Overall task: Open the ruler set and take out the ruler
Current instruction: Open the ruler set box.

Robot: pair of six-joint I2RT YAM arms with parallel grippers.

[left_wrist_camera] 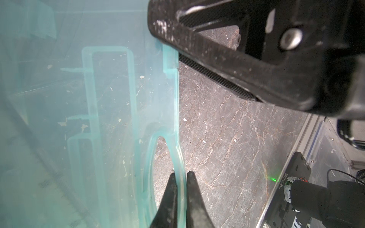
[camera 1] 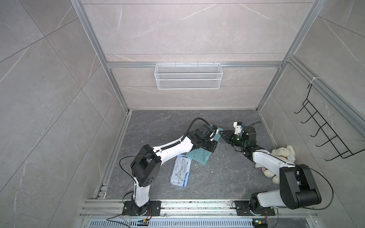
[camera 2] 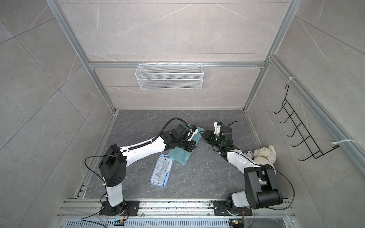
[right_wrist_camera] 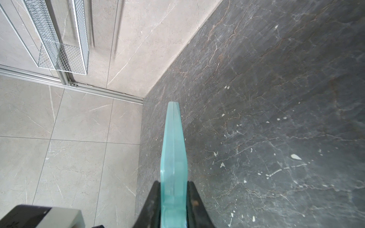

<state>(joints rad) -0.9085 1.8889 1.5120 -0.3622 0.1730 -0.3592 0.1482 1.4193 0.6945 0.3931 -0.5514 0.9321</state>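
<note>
Teal ruler set (camera 1: 199, 157), partly hidden overhead, sits pinched by left fingers (left_wrist_camera: 167, 201) and right fingers (right_wrist_camera: 152, 203).

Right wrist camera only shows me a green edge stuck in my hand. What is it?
Observer: That's one end of a flat see-through teal case; it stretches away under the left arm.
Operator: Is my other hand helping?
Observer: Yes, the left hand is shut on the rim beside the case's oval hole.
Operator: Anything else down there?
Observer: A blue case lies flat on the table, nearer the arm bases.
</note>
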